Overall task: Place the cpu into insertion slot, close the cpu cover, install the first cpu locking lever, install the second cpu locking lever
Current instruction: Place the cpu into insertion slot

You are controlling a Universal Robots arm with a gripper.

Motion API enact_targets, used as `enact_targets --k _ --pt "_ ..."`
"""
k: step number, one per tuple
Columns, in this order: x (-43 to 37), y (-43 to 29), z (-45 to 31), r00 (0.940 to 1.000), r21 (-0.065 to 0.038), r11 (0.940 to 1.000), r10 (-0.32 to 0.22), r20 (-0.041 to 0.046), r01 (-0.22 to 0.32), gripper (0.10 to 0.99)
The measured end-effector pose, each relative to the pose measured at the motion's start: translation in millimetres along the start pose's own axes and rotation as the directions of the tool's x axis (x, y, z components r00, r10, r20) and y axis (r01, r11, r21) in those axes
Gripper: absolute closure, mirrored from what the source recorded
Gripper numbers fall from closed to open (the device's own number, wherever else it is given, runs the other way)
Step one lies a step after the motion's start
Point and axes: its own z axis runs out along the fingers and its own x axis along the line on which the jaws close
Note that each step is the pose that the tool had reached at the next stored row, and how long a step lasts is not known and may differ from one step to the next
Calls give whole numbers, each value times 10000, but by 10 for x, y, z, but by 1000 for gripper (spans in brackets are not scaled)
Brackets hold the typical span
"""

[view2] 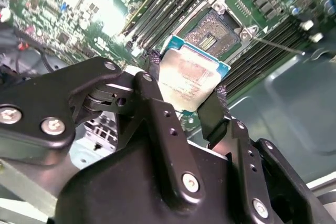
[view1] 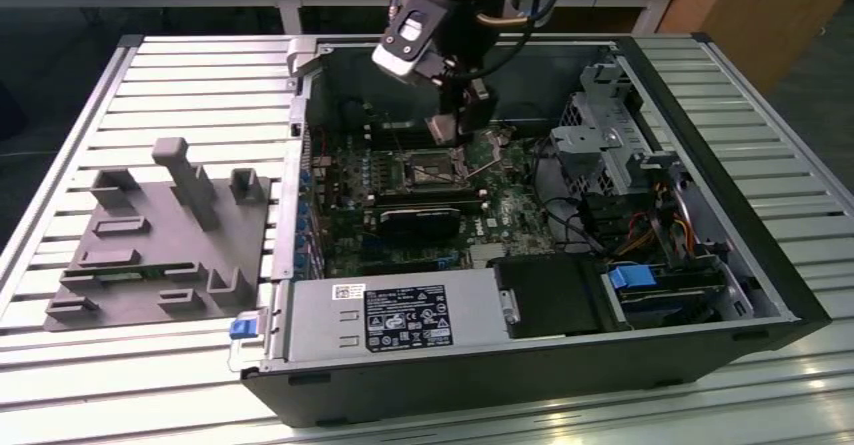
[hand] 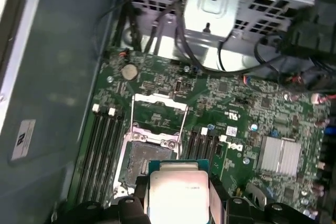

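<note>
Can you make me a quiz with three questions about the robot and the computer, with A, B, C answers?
1. Where is the cpu?
A) in the insertion slot
B) held in the gripper above the motherboard
C) in a person's hand

2. What colour is the motherboard?
A) green
B) red
C) white

3. The cpu cover is:
A) shut
B) missing
C) swung open

Answers:
1 B, the gripper pinches its edges over the empty slot.
2 A, the board is green in both wrist views.
3 C, its frame is tipped back off the slot.

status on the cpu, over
The gripper shut on the cpu, hanging close above the insertion slot. Slot empty, cpu not seated. The cpu cover tipped open; path looks clear.
</note>
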Motion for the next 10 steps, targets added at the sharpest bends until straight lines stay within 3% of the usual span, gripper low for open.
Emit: enact_targets --k 5,10 --pt "-1 -2 28 9958 -16 9958 911 69 -911 545" --pt "-1 -4 55 9833 -39 9834 1816 136 -1815 545"
